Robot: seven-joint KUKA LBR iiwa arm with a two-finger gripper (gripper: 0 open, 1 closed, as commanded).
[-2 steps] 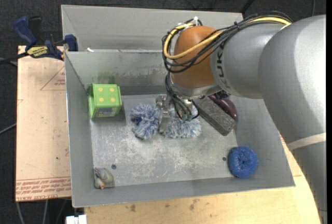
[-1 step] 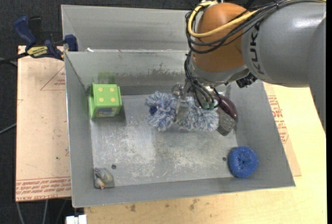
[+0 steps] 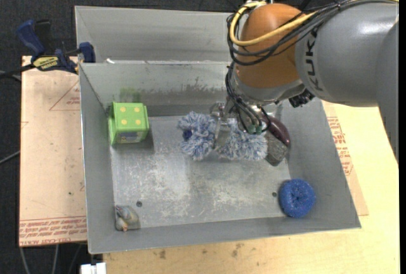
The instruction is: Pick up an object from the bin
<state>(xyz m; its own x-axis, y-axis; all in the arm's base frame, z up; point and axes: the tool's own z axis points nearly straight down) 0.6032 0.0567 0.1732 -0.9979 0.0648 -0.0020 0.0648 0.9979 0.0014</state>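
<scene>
gripper point(image 3: 227, 129) is low at the centre of the bin point(image 3: 158, 196), apparently pressed into the blue-and-white fluffy yarn bundle point(image 3: 193, 136). bundle long axis runs left-right beneath it. grip state: cannot tell.

We see a green cube point(image 3: 129, 123) with yellow dots at left. Centre, a tuft point(image 3: 198, 137) mottled blue and white; lower right, a blue ball point(image 3: 297, 197).
</scene>
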